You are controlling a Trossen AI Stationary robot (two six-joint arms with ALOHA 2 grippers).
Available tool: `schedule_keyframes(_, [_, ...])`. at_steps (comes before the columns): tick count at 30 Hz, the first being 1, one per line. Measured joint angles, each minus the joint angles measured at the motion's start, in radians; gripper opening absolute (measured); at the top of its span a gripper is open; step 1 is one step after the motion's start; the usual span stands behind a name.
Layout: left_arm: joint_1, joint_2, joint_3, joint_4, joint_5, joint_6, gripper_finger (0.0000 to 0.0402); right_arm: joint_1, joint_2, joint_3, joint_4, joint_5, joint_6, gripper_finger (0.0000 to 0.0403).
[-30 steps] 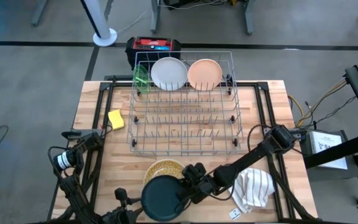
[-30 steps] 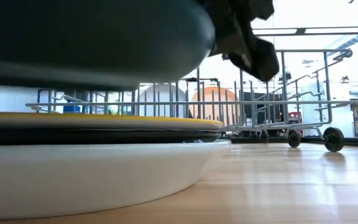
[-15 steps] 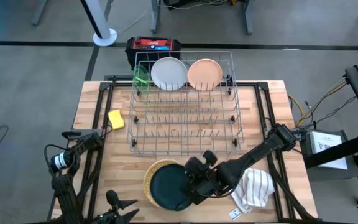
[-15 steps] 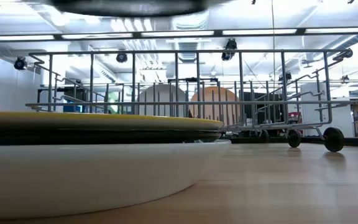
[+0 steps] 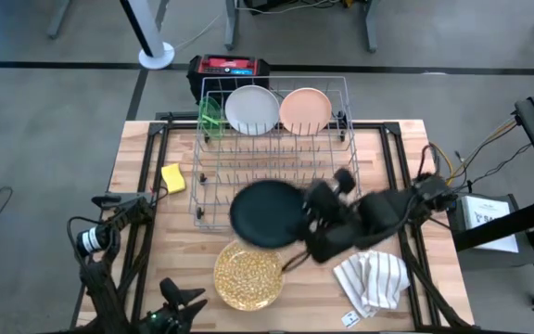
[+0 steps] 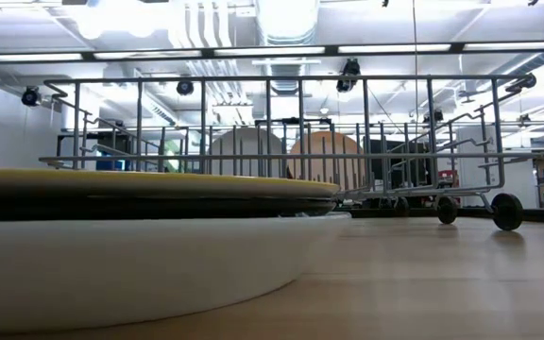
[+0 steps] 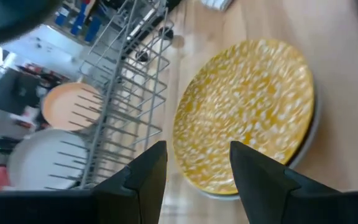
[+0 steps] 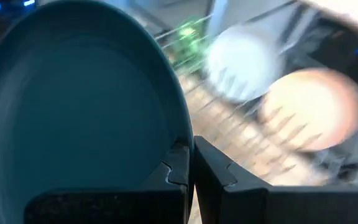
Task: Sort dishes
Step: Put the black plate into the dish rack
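Right jaws clenched on the rim of the black plate, carried level above the near edge of the rack, presumably for slotting upright among the tines. Ahead of the jaws: empty tine rows, then the white plate and peach plate standing at the far end, green dish beside them. Plenty of free slots; near rim wire the edge to clear. Below and behind the jaws: speckled plate topping the stack on the desk, cloth alongside. Left jaws parted, empty, hovering by the speckled plate, well clear of the rack.
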Motion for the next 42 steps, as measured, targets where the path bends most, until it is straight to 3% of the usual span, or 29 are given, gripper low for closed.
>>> schedule_keyframes(13, [0.022, -0.135, -0.263, 0.000, 0.010, -0.104, 0.0166, -0.300, -0.179, -0.035, 0.002, 0.068, -0.300, 0.0000])
schedule_keyframes(28, [0.047, -0.226, -0.296, 0.000, -0.001, -0.094, 0.0166, -0.578, -0.212, -0.055, 0.003, 0.113, -0.530, 0.0000])
schedule_keyframes(35, [0.047, -0.294, -0.306, 0.001, -0.110, -0.059, 0.0166, -0.632, -0.211, -0.103, 0.004, 0.162, -0.643, 0.0000])
schedule_keyframes(42, [0.049, -0.408, -0.392, 0.001, -0.214, -0.066, 0.0166, -0.665, -0.211, -0.162, 0.048, 0.186, -0.778, 0.0000])
